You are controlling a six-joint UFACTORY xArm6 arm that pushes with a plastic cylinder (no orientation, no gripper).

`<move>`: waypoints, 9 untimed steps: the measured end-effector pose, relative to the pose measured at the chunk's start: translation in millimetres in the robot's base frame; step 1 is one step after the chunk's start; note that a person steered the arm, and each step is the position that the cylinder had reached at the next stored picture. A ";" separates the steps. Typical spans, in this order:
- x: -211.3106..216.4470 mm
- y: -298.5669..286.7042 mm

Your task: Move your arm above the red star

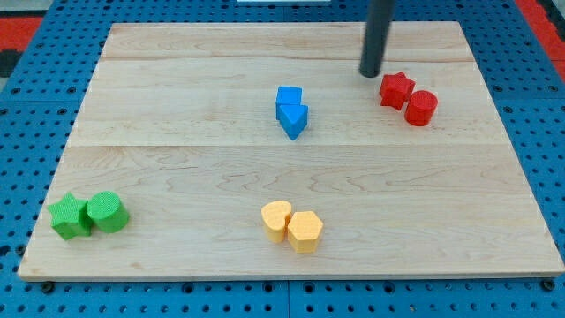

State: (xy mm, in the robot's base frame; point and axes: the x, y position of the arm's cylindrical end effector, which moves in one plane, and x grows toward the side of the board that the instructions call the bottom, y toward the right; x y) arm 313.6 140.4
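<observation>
My tip [370,74], the lower end of a bare dark rod with nothing on it to open or close, rests on the pale wooden board [177,97] near the view's top right. The small red star-shaped block [396,89] lies just beside my tip, toward the view's right and slightly lower, with a narrow gap between us. A red cylinder block [421,108] touches the star's lower-right side.

The scene is viewed by one camera only — set high at the near edge and angled downward. The whole wooden tabletop [177,168] is taken in from moderate range, its far edge toward the view's top.
</observation>
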 end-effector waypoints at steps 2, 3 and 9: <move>11.7 49.8; 1.5 50.2; -96.3 35.8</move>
